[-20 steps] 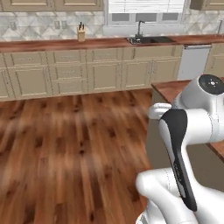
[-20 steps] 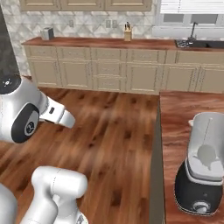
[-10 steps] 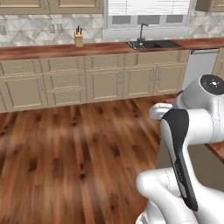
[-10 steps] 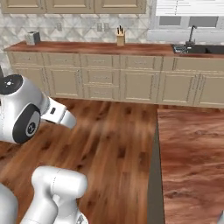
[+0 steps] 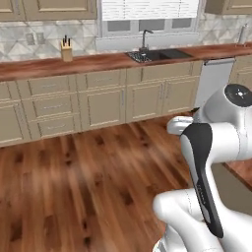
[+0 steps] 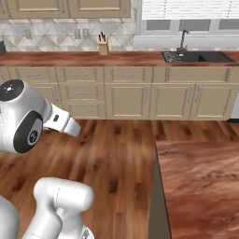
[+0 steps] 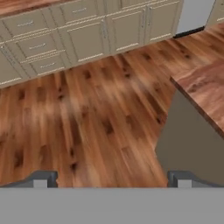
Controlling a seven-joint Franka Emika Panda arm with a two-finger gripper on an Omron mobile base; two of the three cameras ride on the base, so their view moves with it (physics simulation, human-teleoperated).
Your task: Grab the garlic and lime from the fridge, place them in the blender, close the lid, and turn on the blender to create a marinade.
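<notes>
My gripper (image 7: 112, 179) is open. Its two dark fingertips (image 7: 43, 178) stand wide apart at the bottom of the hand view, with nothing between them. It hangs over the wooden floor (image 7: 87, 118), beside the corner of the island counter (image 7: 205, 94). The fridge, garlic, lime, blender and lid are out of view.
Beige base cabinets (image 5: 103, 106) run along the back wall under a wooden counter holding a sink (image 5: 152, 55) and a knife block (image 5: 66, 50). A grey dishwasher (image 5: 214, 81) stands at the right. The island counter (image 6: 200, 186) lies close on the right, with open floor (image 6: 116, 154) ahead.
The base has driven, so the whole scene has shifted in both base views. The blender on the island has left the right base view. The gripper stays open.
</notes>
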